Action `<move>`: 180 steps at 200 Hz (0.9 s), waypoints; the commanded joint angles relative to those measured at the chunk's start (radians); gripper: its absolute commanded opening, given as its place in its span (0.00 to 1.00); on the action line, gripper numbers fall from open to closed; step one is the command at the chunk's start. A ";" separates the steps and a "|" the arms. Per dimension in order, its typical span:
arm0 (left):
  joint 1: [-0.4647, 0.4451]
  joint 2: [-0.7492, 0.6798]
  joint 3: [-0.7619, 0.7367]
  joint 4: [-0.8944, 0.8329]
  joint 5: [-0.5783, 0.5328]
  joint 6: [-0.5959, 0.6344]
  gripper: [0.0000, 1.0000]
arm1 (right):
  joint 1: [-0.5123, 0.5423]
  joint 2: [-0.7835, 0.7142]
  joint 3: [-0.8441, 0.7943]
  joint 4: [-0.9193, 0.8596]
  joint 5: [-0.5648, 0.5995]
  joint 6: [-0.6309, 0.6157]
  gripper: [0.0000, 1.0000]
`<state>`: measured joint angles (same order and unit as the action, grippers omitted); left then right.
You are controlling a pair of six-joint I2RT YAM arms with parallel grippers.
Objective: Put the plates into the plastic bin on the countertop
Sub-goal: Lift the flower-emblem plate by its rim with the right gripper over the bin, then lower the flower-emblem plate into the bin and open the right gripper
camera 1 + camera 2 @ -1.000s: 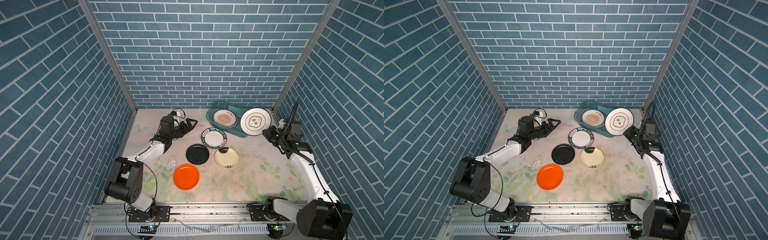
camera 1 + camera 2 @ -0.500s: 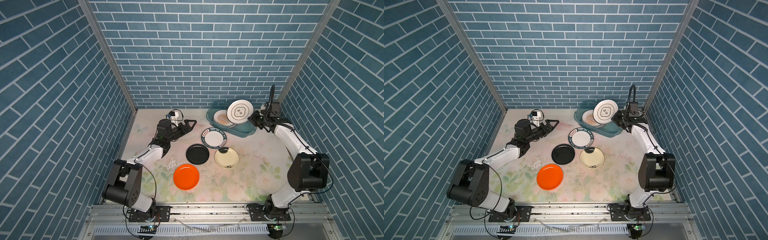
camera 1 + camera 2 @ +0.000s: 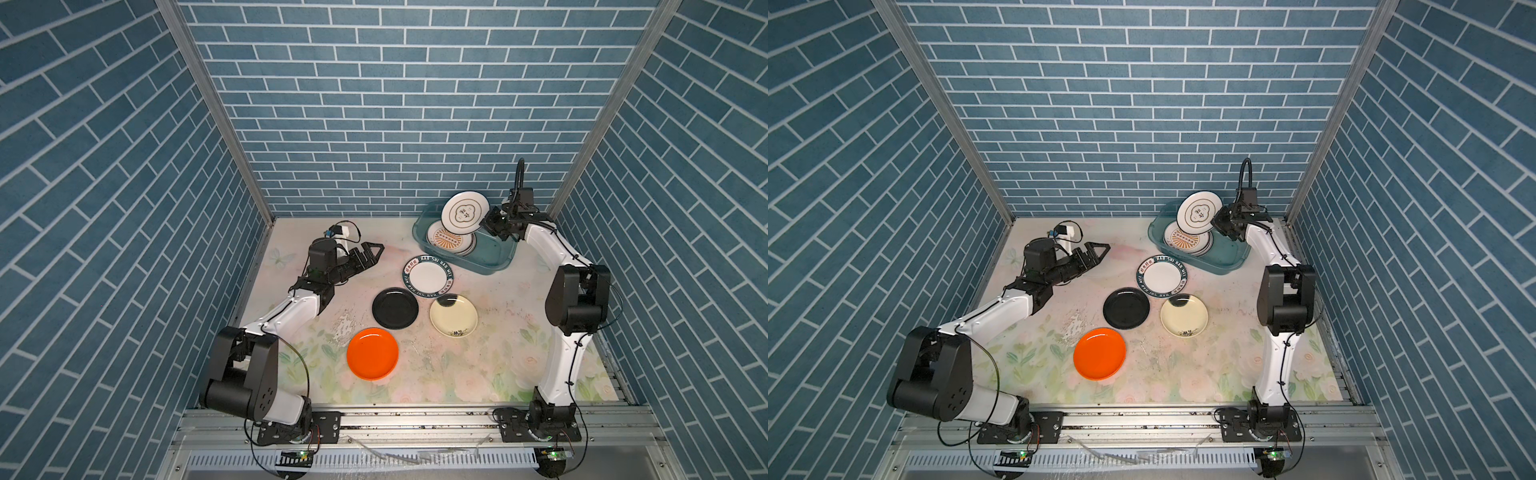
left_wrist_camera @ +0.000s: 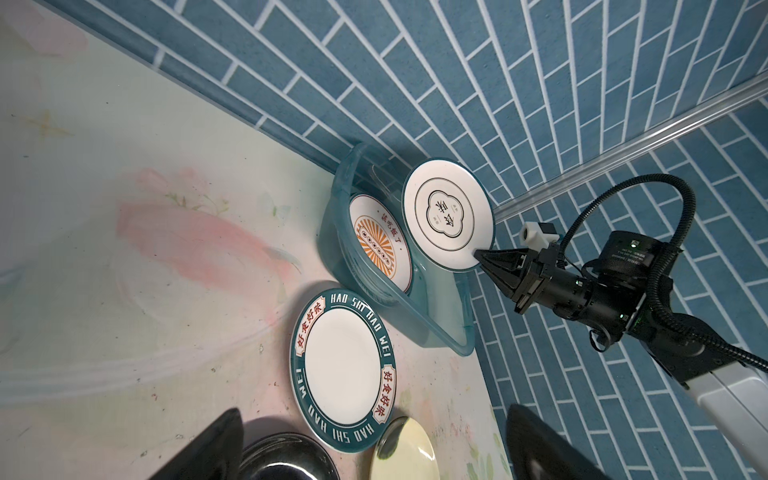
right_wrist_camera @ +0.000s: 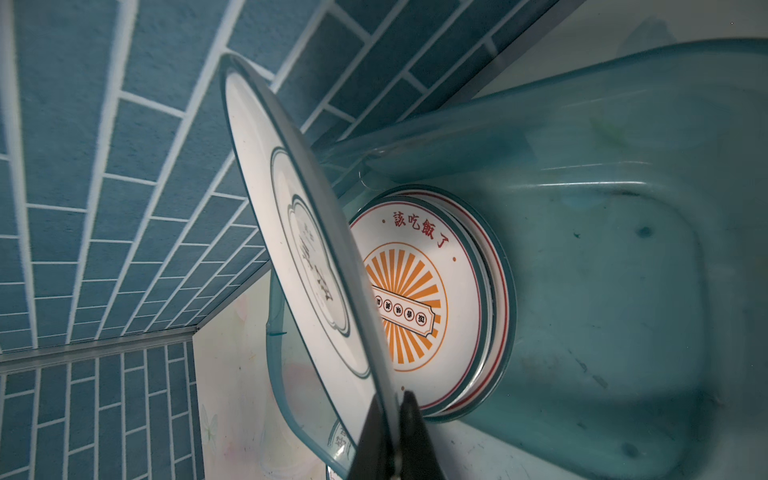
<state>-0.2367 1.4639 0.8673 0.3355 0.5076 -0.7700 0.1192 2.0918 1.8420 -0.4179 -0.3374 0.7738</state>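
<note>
One plate (image 3: 464, 211) moved over bin (image 3: 492, 259); four plates (image 3: 428, 276) (image 3: 395, 308) (image 3: 453, 315) (image 3: 372, 353) lie outside.

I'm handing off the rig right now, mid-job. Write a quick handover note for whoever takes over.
Left tool: open and empty, over the countertop left of the loose plates.
Right tool: shut on the rim of the cloud-emblem plate, which is held tilted over the far end of the plastic bin.
Done: the sunburst plate lies in the bin on top of others; how many is unclear.
Left: release the held plate, then bin the teal-rimmed plate, black plate, cream plate and orange plate, all on the countertop.
</note>
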 commanded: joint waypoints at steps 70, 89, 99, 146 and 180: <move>0.022 0.023 0.059 -0.045 -0.018 0.021 0.99 | 0.052 0.185 0.173 -0.077 -0.085 0.042 0.00; 0.022 0.026 0.061 -0.054 -0.018 0.021 1.00 | 0.054 0.195 0.173 -0.086 -0.088 0.050 0.00; 0.022 0.029 0.061 -0.057 -0.018 0.021 1.00 | 0.057 0.195 0.166 -0.086 -0.086 0.048 0.00; 0.022 0.027 0.046 -0.059 -0.018 0.021 0.99 | 0.058 0.207 0.155 -0.126 -0.083 0.055 0.00; 0.023 0.011 0.038 -0.062 -0.018 0.021 0.99 | 0.059 0.194 0.142 -0.149 -0.046 0.062 0.00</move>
<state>-0.2203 1.4876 0.8993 0.2882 0.4911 -0.7654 0.1722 2.2910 1.9797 -0.5224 -0.4110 0.8200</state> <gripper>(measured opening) 0.995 0.074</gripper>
